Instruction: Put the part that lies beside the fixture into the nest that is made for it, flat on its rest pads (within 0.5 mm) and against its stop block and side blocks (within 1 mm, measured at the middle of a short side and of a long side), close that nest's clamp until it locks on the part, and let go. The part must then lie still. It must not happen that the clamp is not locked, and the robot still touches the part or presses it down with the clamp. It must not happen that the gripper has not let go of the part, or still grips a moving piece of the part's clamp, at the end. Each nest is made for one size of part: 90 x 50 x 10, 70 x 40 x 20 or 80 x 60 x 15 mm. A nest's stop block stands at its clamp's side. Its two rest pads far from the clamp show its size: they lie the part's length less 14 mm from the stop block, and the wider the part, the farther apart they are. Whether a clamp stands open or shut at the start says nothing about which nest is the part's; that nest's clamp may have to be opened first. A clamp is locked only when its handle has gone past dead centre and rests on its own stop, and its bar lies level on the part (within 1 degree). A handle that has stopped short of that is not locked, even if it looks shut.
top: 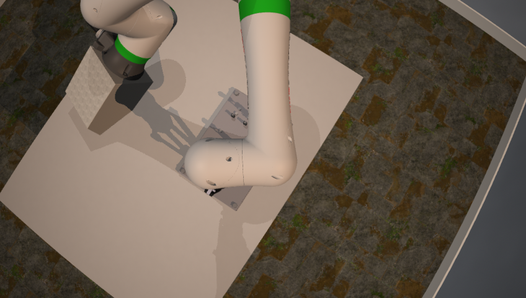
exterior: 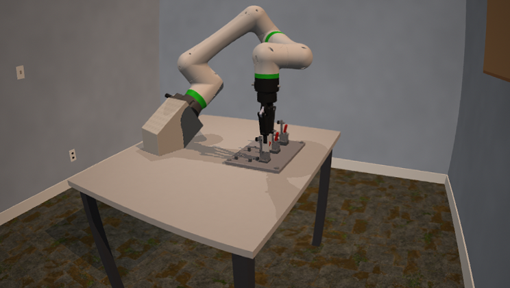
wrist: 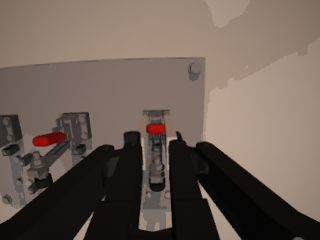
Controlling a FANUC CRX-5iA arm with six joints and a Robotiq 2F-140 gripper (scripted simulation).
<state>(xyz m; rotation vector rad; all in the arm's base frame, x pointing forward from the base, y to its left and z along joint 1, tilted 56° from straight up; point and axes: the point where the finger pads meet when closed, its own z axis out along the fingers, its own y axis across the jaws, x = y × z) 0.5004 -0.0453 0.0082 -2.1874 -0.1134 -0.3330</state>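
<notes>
The grey fixture plate (top: 240,196) (exterior: 291,153) (wrist: 100,87) lies on the table and carries three toggle clamps. My gripper (wrist: 156,128) (exterior: 264,137) points straight down over the clamp at the plate's end, next to a corner bolt (wrist: 195,68). It is open around that clamp's handle (wrist: 155,130), whose red tip shows just past the fingertips. In the top view my arm's elbow hides the gripper, apart from a black sliver (top: 212,191). A neighbouring clamp with a red handle (wrist: 48,139) stands to the left in the wrist view. I see the part in no view.
Two other red clamp handles (exterior: 285,127) (exterior: 276,136) stand upright behind the gripper. The robot's wedge-shaped base (top: 92,88) (exterior: 164,131) sits at the table's far left corner. The table's edge (exterior: 266,241) is near the plate's right side.
</notes>
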